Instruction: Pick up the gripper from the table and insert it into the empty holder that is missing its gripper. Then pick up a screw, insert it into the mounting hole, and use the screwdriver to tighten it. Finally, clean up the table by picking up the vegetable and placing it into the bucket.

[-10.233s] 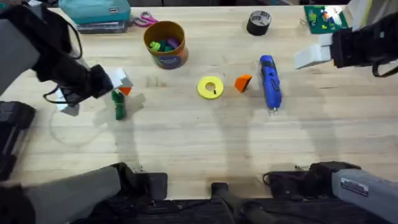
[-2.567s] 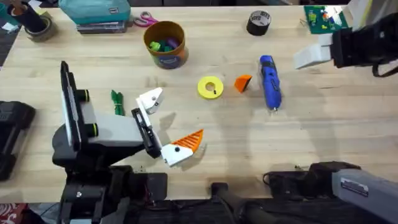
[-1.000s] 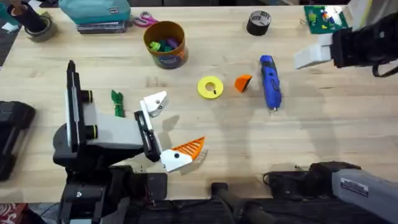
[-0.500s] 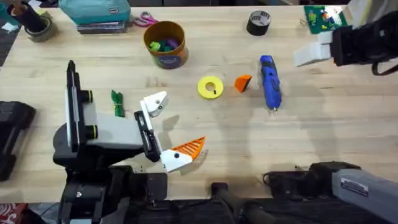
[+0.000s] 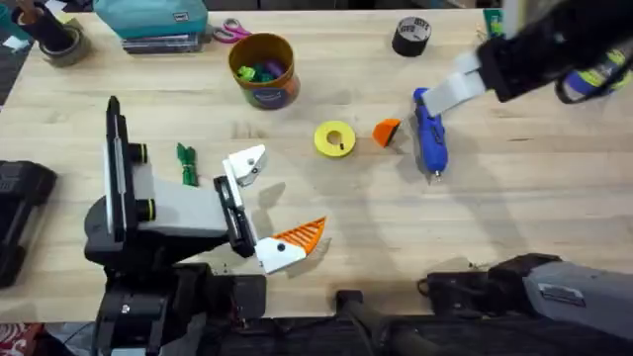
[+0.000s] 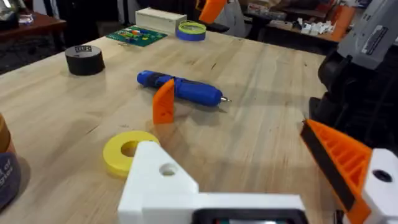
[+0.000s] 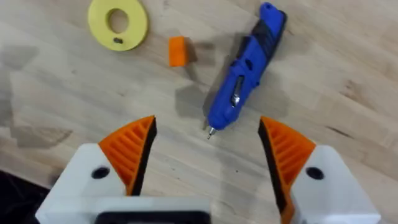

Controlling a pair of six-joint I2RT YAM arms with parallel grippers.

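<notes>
The orange wedge gripper [image 5: 387, 132] [image 6: 164, 102] [image 7: 178, 51] lies on the table between a yellow disc [image 5: 335, 138] and the blue screwdriver [image 5: 428, 129] [image 7: 244, 68]. My left gripper [image 5: 269, 203] [image 6: 249, 162] rests open near the front. One of its fingers is the bare white holder [image 5: 245, 163] [image 6: 158, 180]; the other carries an orange wedge [image 5: 302, 234]. My right gripper [image 5: 463, 87] [image 7: 208, 149] hangs open above the screwdriver, nothing between its pads. The green vegetable [image 5: 187, 163] lies left of the holder. The bucket [image 5: 263, 69] stands at the back. A small dark screw lies on the yellow disc.
A black tape roll [image 5: 411, 36] stands at the back right. A teal case [image 5: 148, 18] and scissors [image 5: 230, 32] are at the back left. A green board [image 6: 137, 35] and blue tape [image 6: 191, 29] lie beyond the screwdriver.
The right arm has swung left from the table's right edge to above the screwdriver. My left arm and the table's things have stayed put for the last second.
</notes>
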